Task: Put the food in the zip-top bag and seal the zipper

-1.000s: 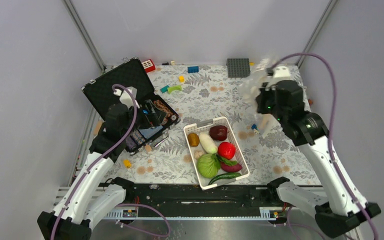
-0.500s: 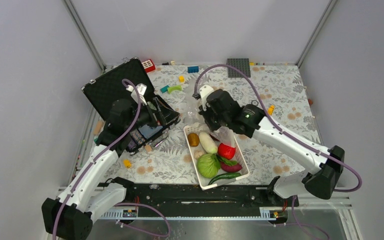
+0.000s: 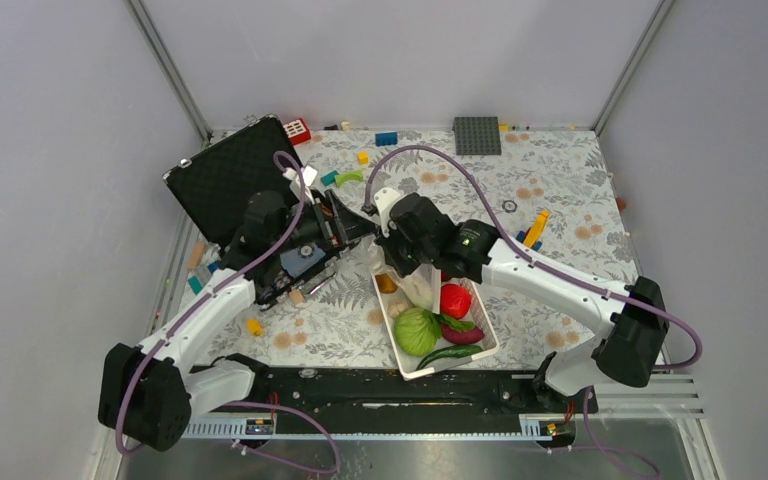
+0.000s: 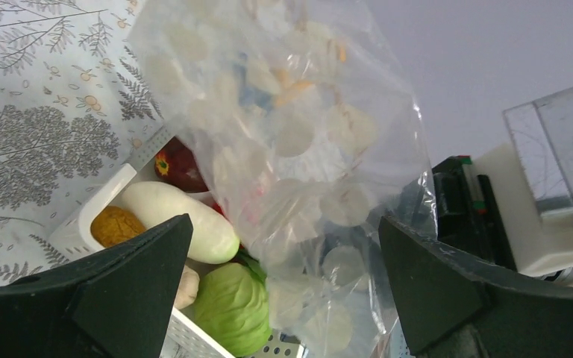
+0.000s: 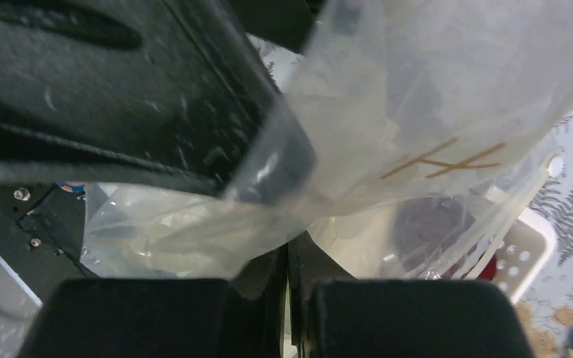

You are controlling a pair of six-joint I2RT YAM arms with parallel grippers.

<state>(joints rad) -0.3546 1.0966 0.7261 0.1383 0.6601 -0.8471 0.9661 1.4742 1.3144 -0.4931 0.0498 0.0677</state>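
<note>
The clear zip-top bag (image 3: 420,284) hangs from my right gripper (image 3: 397,255) over the far end of the white basket (image 3: 484,322). The right jaws are shut on a fold of the bag (image 5: 418,112) in the right wrist view, where the gripper (image 5: 287,261) shows at the bottom. My left gripper (image 3: 350,228) is open just left of the bag; in its wrist view the bag (image 4: 306,149) hangs between the spread fingers (image 4: 142,283). In the basket lie the cabbage (image 3: 416,331), tomato (image 3: 454,300), green pepper (image 3: 450,353), brown oval (image 3: 387,283), radish (image 4: 183,220) and dark-red bulb (image 4: 175,165). I cannot make out the zipper.
An open black case (image 3: 230,175) with small items stands under my left arm. A grey baseplate (image 3: 476,135) lies at the back. Toy bricks are scattered about: red (image 3: 297,130), blue (image 3: 387,139), yellow (image 3: 535,228). The frame rail runs along the near edge.
My right arm has swung from the far right to the centre, carrying the bag over the basket. My left gripper has moved right, up to the bag.
</note>
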